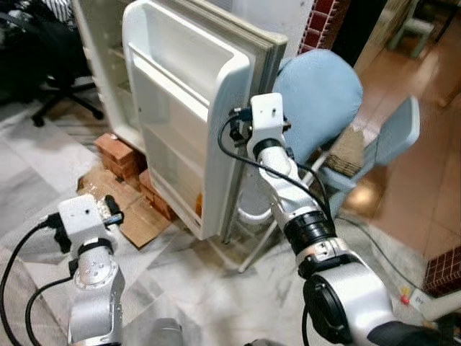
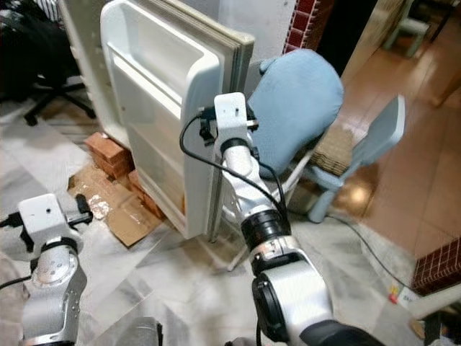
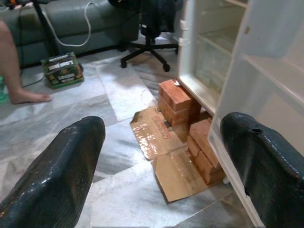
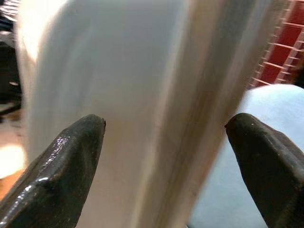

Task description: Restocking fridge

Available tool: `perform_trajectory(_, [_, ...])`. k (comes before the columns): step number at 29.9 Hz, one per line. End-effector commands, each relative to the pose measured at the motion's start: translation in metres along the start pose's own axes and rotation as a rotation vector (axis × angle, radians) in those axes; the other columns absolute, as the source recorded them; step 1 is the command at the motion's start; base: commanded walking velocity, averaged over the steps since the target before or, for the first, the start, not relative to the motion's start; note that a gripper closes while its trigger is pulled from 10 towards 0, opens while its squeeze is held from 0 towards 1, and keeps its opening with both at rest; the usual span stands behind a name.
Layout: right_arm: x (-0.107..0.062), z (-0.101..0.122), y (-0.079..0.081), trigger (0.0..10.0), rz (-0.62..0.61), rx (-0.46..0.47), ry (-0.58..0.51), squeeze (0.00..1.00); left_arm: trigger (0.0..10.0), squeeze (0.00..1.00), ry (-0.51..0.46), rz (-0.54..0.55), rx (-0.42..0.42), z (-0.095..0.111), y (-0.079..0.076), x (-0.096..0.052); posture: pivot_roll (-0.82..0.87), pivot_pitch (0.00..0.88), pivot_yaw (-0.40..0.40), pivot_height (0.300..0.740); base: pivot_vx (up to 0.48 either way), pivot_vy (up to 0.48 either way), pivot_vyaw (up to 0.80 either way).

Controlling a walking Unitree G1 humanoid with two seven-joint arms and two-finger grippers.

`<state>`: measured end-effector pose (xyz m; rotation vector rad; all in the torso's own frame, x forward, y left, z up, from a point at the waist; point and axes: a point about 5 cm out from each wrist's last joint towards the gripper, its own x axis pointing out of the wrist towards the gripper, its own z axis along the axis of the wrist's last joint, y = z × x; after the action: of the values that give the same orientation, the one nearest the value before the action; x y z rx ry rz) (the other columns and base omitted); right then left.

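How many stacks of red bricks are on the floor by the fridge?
2. One brick stack sits under the fridge body's front corner; the other brick stack sits beside it, below the open fridge door, next to the flattened cardboard. More may be hidden behind the door.

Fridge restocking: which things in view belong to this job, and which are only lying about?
Job:
- fridge door, open
- fridge, with shelves
- right gripper, fingers open at the door's edge
- left gripper, open, well above the floor

Lying about:
- bricks
- cardboard
- blue chair
- office chair
- green box
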<state>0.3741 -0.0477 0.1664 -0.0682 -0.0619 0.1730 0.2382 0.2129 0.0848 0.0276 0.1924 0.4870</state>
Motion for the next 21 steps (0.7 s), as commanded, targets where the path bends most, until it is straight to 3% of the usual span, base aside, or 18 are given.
perform_trajectory(1, [0.002,0.010,0.008,10.0,0.043,-0.003,-0.039,0.00,10.0,0.00,-0.007,-0.004,-0.003,0.002,0.000,0.002,0.13,0.000,-0.105,0.740,0.360,0.000,0.00])
perform_trajectory(19, [-0.016,-0.030,-0.046,10.0,-0.030,-0.087,0.045,0.00,10.0,0.00,-0.012,-0.021,-0.018,0.002,-0.002,0.002,0.12,0.000,-0.102,0.740,0.351,0.000,0.00])
perform_trajectory(21, [-0.020,-0.040,-0.060,10.0,-0.043,-0.102,0.078,0.00,10.0,0.00,-0.009,-0.014,-0.028,0.002,-0.001,0.002,0.13,0.000,-0.103,0.740,0.369,0.000,0.00])
